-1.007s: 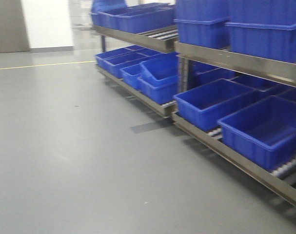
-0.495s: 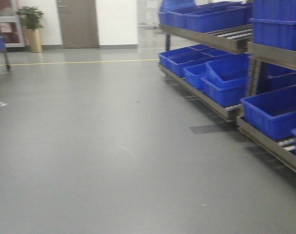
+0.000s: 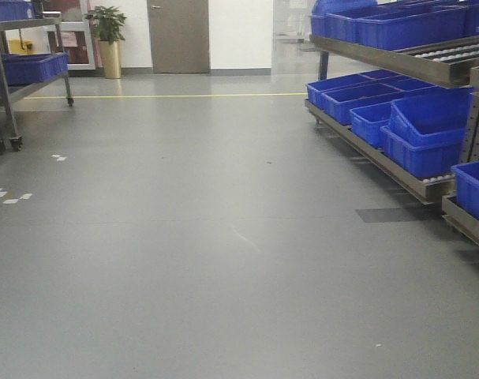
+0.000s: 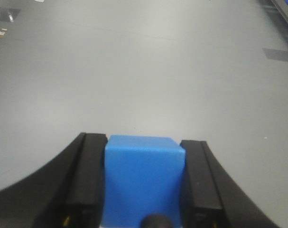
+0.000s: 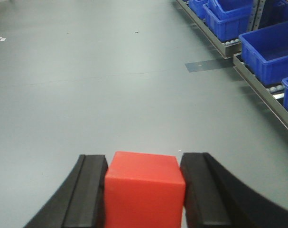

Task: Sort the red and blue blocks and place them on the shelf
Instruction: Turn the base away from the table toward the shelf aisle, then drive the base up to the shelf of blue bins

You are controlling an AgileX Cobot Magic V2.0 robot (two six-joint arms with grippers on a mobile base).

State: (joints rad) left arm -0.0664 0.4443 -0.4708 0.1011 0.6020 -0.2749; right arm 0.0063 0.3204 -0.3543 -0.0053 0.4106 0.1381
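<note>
**Item 1:** blue block [image 4: 144, 185], clamped between the pads of the left gripper [image 4: 144, 146], at 6 o'clock in the left wrist view.

**Item 2:** red block [image 5: 144, 194], clamped likewise by the right gripper [image 5: 144, 160], at 6 o'clock.

**Item 3:** shelf [image 3: 397, 167], at 3 o'clock in the front view, well apart from both blocks.

**Handling:** firm, level grips are advised while the shelf is approached.

**Views:** the blocks are shown by the wrist views only. The wheeled cart [image 3: 22, 24] at 9 o'clock is shown by the front view only.

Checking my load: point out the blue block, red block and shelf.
blue block [image 4: 144, 183], left wrist view, front face.
red block [image 5: 144, 192], right wrist view, front face.
shelf [image 3: 381, 59], front view, upper front rail.
</note>
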